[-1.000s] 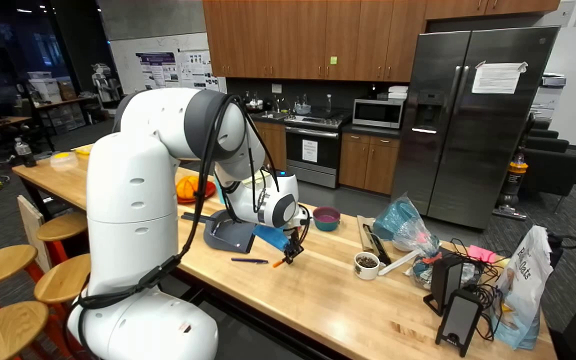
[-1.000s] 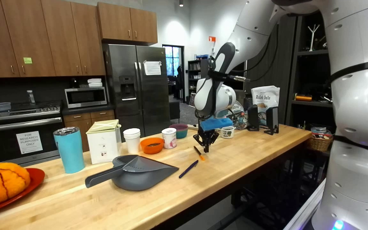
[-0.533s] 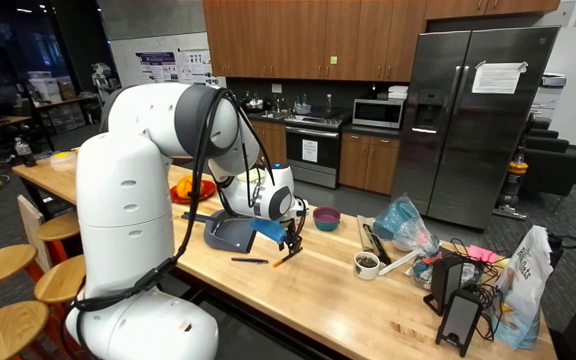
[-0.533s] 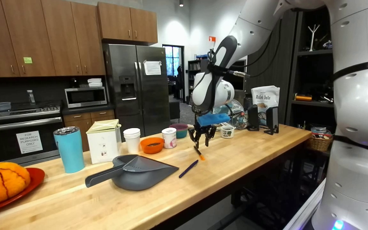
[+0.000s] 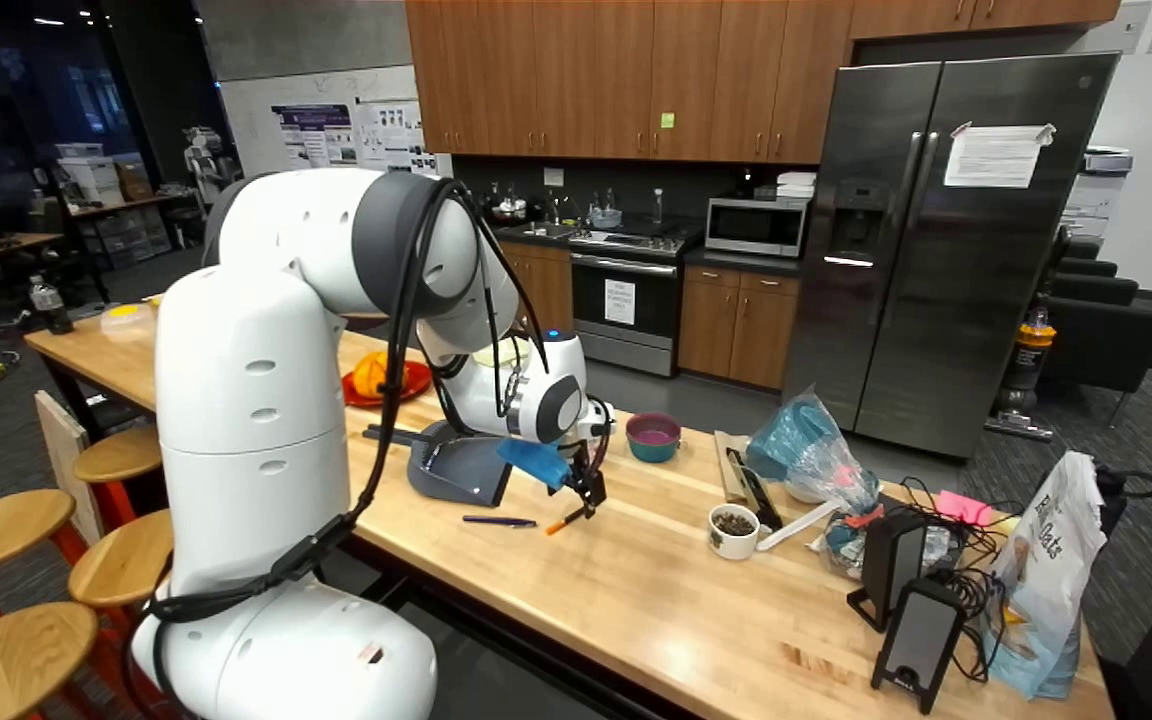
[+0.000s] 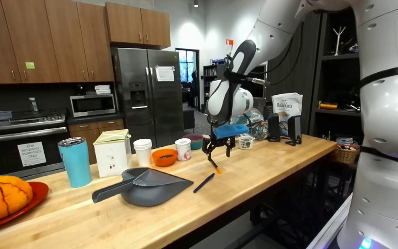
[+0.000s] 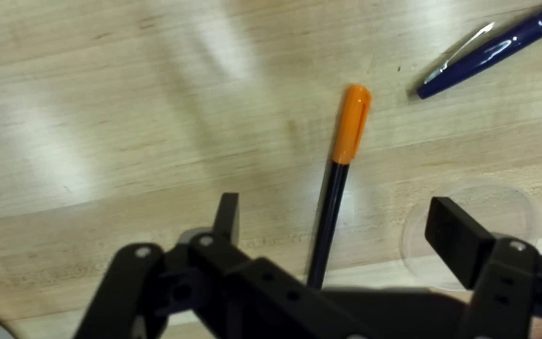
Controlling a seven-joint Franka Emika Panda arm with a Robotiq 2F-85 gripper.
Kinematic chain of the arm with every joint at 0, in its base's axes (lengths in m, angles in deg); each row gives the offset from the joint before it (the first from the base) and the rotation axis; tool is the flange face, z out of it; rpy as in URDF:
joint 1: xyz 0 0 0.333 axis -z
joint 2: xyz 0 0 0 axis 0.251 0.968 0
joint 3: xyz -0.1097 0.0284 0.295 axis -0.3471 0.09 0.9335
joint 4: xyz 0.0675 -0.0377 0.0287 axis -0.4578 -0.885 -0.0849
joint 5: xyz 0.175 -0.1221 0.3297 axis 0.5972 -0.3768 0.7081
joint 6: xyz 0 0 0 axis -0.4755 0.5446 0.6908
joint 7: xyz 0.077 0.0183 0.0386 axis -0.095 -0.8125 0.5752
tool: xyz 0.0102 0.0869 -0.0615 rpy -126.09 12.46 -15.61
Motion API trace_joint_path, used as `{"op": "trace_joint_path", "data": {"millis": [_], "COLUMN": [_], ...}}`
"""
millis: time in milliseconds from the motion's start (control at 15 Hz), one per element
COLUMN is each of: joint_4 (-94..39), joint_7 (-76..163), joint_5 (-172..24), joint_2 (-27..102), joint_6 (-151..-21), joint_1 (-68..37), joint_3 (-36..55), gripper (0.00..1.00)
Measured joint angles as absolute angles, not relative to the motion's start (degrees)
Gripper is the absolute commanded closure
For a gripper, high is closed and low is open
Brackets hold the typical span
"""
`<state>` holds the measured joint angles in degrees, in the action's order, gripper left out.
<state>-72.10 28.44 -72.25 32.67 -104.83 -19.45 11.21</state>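
My gripper (image 7: 337, 219) stands open above the wooden table, its two black fingers wide apart with nothing held. Lying on the wood below, a black marker with an orange cap (image 7: 353, 125) runs between the fingers in the wrist view. Its lower end is hidden behind the gripper. To the upper right of it lies a dark blue pen (image 7: 482, 56) with a silver clip. A faint clear round disc (image 7: 407, 235) shows under the right finger. In an exterior view the open gripper (image 6: 219, 155) hangs over the marker's black end, with a blue block (image 6: 231, 130) fixed above the fingers.
A grey dustpan (image 6: 157, 190) lies beside the pen. Behind stand an orange bowl (image 6: 164, 157), white paper cups (image 6: 143, 155), a printed tub (image 6: 183, 150) and a teal bowl (image 5: 653, 445). A white cup (image 5: 733, 540) of dark bits and black speakers (image 5: 921, 640) stand farther along.
The gripper's fingers have spread from shut to open. The arm has shifted slightly, keeping the gripper over the marker. Marker and pen have stayed in place.
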Motion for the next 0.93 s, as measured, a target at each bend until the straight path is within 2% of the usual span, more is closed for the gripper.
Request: {"op": "trace_joint_path", "data": {"millis": [267, 333, 533, 800, 867, 933], "joint_4": [-72.2, -72.2, -72.2, -72.2, -72.2, -72.2], "joint_7": [28.4, 28.4, 28.4, 28.4, 28.4, 28.4], "joint_5": [-72.2, -72.2, -72.2, -72.2, -72.2, -72.2], "joint_2": [33.7, 33.9, 34.5, 35.0, 35.0, 35.1], "joint_6": [-104.8, -104.8, -104.8, -104.8, -104.8, -104.8], "joint_1": [-18.9, -18.8, -18.6, -18.6, -18.6, -18.6], "joint_3": [11.0, 11.0, 10.9, 10.8, 10.8, 10.8], "gripper": [0.00, 0.08, 0.02, 0.00, 0.01, 0.07]}}
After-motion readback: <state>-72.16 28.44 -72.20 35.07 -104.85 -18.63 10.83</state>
